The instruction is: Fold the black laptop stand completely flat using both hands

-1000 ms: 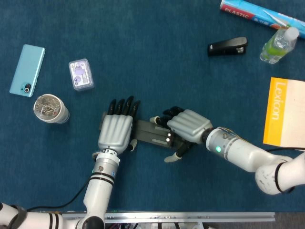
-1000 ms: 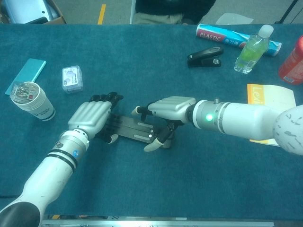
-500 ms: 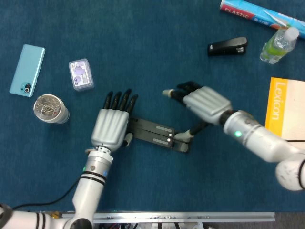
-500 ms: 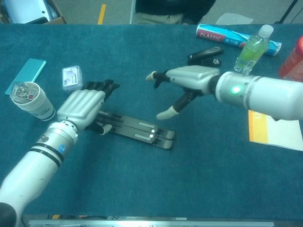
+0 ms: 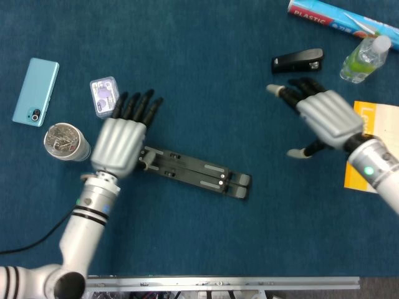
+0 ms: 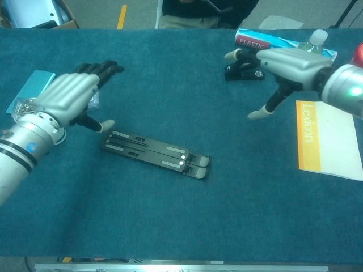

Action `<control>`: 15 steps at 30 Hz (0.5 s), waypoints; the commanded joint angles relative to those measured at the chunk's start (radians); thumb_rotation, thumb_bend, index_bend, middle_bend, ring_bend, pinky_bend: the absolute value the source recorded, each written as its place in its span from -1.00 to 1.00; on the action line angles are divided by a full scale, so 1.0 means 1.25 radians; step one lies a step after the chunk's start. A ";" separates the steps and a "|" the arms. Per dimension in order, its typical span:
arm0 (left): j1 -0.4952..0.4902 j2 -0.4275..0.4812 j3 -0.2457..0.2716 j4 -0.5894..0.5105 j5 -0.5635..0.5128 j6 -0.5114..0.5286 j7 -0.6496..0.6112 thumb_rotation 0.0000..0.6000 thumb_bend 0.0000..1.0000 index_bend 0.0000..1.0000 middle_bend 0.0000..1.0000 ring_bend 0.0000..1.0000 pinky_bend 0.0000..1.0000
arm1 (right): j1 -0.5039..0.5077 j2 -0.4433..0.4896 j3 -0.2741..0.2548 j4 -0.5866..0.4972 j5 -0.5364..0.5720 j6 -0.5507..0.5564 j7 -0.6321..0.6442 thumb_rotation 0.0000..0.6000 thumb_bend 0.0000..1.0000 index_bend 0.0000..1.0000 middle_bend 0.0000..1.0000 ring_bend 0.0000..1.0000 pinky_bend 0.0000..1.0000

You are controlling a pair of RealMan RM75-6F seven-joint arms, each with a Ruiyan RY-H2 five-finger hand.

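Black laptop stand [image 5: 194,173] lying flat on the blue bench [image 5: 206,75], both robot hands now lifting clear.

The stand is lying collapsed between the two arms, looking fully folded (no raised leg is showing in either view), so the task is probably done. The left robot hand [image 5: 120,140], which was pressing on the stand's left end a second ago, is now hovering above that end, fingers spread and holding nothing. The right robot hand [image 5: 321,118] has drawn well away toward the black stapler [image 5: 298,60] and yellow book [image 5: 373,146], also open and empty.
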 commanded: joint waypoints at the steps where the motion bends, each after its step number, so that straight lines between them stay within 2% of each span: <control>1: 0.008 0.072 -0.012 0.014 0.050 -0.029 -0.108 1.00 -0.51 -1.00 -1.00 -1.00 -1.00 | -0.036 0.019 -0.014 -0.008 -0.032 0.041 -0.019 0.93 -0.84 -1.00 -0.67 -1.00 -1.00; 8: 0.044 0.143 -0.008 0.090 0.156 -0.001 -0.295 1.00 -0.51 -1.00 -1.00 -1.00 -1.00 | -0.133 0.029 -0.039 0.003 -0.103 0.159 -0.058 1.00 -0.78 -1.00 -0.71 -1.00 -1.00; 15: 0.081 0.192 0.013 0.134 0.210 0.042 -0.336 1.00 -0.51 -1.00 -1.00 -1.00 -1.00 | -0.229 0.012 -0.059 0.048 -0.177 0.267 -0.092 1.00 -0.76 -1.00 -0.72 -1.00 -1.00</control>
